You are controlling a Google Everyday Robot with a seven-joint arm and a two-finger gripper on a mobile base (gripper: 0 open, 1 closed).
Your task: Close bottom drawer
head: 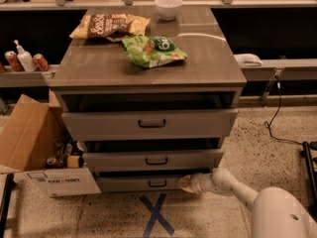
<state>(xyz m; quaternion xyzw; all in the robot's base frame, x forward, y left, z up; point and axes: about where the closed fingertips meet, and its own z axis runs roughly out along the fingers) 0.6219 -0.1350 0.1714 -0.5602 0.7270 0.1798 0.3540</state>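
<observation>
Bottom drawer (130, 184): lowest front of the cabinet, standing a little out, with a dark gap showing above its panel. Its long axis runs left-right across the view, and it travels straight back into the carcass, away from the camera

Tool (186, 183): low near the floor, at the right end of that front panel, just right of the small bar handle (157, 183). It looks to be touching the panel or a hair off it. Cannot tell how far open the tool is; nothing seen held in it. The single arm (232, 188) reaches in from lower right, slanting up-left

Key relation: the panel lies directly ahead of the tool, so my read is a push straight inward. Contact sits off-centre to the right, so the drawer could rack if pushed hard

Around:
- middle drawer (124, 161) and top drawer (109, 125) also part open, overhanging above the tool
- cardboard box (27, 135) on the floor at left, close by the drawer's left end but beside it, not behind it
- blue tape X (156, 216) on the floor in front
- desk (208, 63) carries a green bag (153, 49), a chip bag (106, 26) and a white bowl (168, 6), all well above the work

Nothing visible in the drawer's path
</observation>
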